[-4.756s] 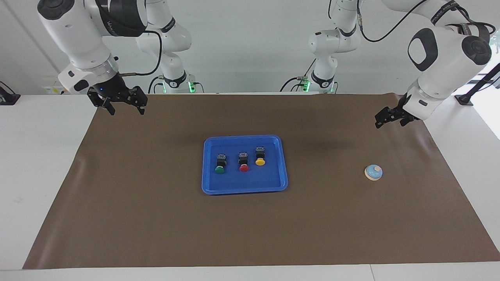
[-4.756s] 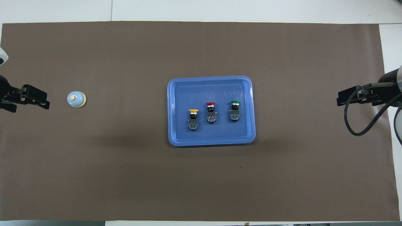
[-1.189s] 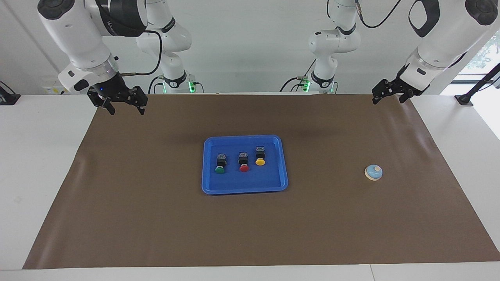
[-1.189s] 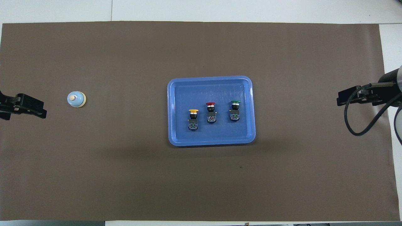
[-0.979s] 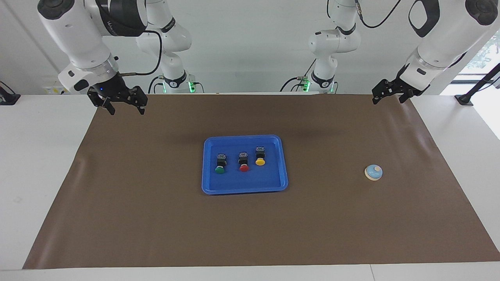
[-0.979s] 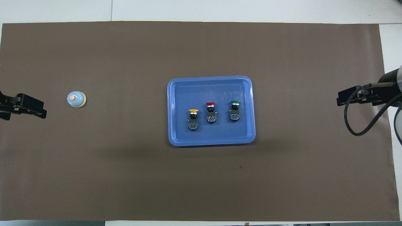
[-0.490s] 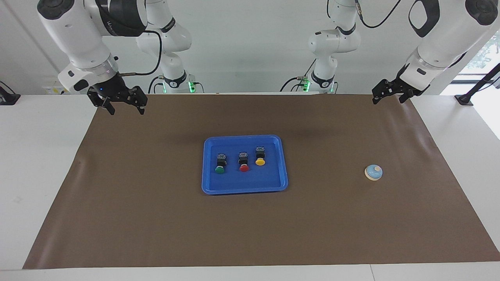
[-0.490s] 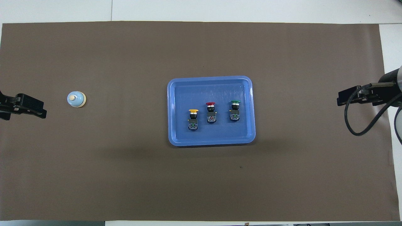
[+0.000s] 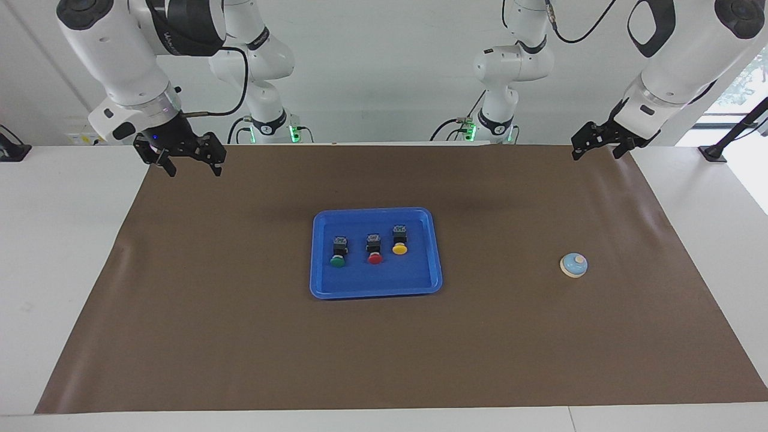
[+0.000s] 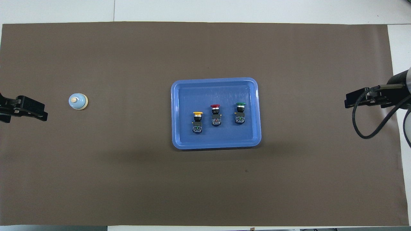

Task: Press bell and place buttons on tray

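Observation:
The blue tray [image 9: 414, 273] [image 10: 215, 91] lies in the middle of the mat. Three buttons lie in it in a row: green [image 9: 338, 251] [image 10: 240, 112], red [image 9: 374, 248] [image 10: 215, 115] and yellow [image 9: 399, 239] [image 10: 197, 122]. The bell [image 9: 574, 264] [image 10: 78, 101] stands alone on the mat toward the left arm's end. My left gripper [image 9: 595, 155] [image 10: 32, 112] hangs open and empty, high over the middle of the mat's edge at that end, well apart from the bell. My right gripper [image 9: 195, 173] [image 10: 353, 102] waits open and empty over the middle of the mat's edge at the right arm's end.
A brown mat [image 9: 240, 336] covers most of the white table [image 9: 60, 240]. Apart from the tray and the bell, nothing else lies on it. Both arm bases stand at the table's edge nearest the robots.
Since the earliest frames my left gripper has risen and drawn back from above the mat near the bell. Over the last second nothing has moved.

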### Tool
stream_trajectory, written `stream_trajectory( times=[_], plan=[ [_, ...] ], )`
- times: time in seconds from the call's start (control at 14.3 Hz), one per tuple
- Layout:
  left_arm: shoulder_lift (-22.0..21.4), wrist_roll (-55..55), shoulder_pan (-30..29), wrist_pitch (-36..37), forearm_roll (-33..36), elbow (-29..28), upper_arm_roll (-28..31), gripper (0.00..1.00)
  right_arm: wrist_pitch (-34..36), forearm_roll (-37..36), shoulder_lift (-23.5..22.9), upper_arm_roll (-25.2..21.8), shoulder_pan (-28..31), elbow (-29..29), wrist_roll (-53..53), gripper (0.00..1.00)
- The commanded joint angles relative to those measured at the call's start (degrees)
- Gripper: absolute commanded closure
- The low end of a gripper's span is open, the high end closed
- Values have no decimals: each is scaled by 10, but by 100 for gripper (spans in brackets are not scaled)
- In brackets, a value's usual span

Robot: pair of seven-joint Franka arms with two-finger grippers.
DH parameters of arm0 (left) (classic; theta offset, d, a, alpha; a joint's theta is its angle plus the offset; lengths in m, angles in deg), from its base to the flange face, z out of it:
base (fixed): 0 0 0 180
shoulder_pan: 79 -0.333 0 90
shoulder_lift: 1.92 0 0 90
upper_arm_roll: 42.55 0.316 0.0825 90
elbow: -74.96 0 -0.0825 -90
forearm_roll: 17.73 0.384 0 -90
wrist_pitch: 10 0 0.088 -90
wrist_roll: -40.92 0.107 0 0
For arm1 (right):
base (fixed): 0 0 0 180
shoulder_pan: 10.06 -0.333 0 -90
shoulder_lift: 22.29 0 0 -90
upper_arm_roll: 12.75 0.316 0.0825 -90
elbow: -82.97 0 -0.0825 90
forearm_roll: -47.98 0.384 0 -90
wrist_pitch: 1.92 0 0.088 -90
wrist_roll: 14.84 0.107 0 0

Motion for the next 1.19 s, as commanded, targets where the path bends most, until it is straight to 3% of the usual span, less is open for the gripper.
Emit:
stream_trajectory(
  times=[0.0, 1.12],
  plan=[
    [-16, -2, -1, -1, 9, -16, 0, 0, -23, -3, 8, 10, 4, 11, -16, 0],
    [-16, -2, 0, -1, 10, -17, 0, 0, -9, -3, 12, 11, 4, 17, -11, 0]
  ],
)
